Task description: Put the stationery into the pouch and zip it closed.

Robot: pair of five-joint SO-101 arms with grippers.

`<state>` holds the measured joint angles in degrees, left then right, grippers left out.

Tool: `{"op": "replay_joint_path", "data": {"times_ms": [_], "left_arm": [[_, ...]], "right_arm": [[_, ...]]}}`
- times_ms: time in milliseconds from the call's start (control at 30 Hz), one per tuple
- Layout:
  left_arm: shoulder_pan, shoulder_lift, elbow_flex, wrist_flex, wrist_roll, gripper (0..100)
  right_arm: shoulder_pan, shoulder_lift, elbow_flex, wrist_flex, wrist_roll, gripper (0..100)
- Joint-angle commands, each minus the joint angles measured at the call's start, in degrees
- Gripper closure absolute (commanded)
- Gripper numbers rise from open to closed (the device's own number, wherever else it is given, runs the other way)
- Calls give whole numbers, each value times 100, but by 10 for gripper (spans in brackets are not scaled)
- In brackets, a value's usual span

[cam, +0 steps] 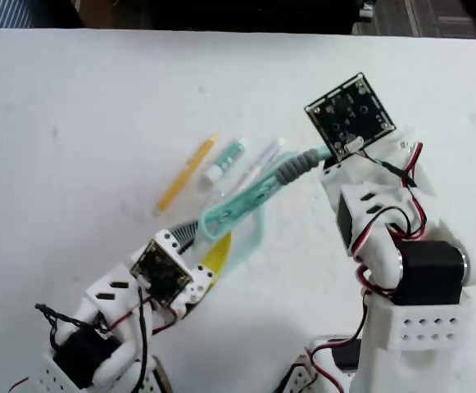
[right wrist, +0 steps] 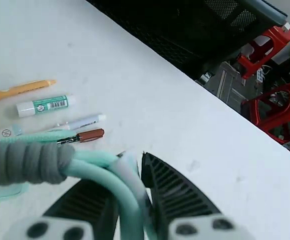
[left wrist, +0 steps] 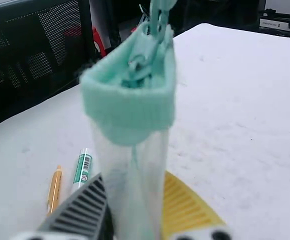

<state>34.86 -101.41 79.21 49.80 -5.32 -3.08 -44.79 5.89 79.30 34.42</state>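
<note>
White counter carries an orange pencil and pens just beside the pouch. One pouch end is clenched in the left claw, while the right claw grasps its mint strap.

lab: white table, black mesh racks

Clear plastic pouch with cloth edging
</note>
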Motion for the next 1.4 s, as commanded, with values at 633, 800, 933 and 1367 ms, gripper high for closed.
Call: {"op": "replay_joint_path", "data": {"times_ms": [633, 800, 933, 1367], "left_arm": [[-84, 84, -79, 44, -79, 977], [-84, 84, -70, 35, -88, 977], [-84, 84, -70, 18, -88, 977], [-119, 84, -70, 35, -88, 977]], "right_arm": [[1015, 1824, -431, -532, 396, 982], [804, 1024, -510, 312, 668, 981], [769, 233, -343, 1121, 1451, 877], [1851, -127, 1556, -743, 1477, 943]]}}
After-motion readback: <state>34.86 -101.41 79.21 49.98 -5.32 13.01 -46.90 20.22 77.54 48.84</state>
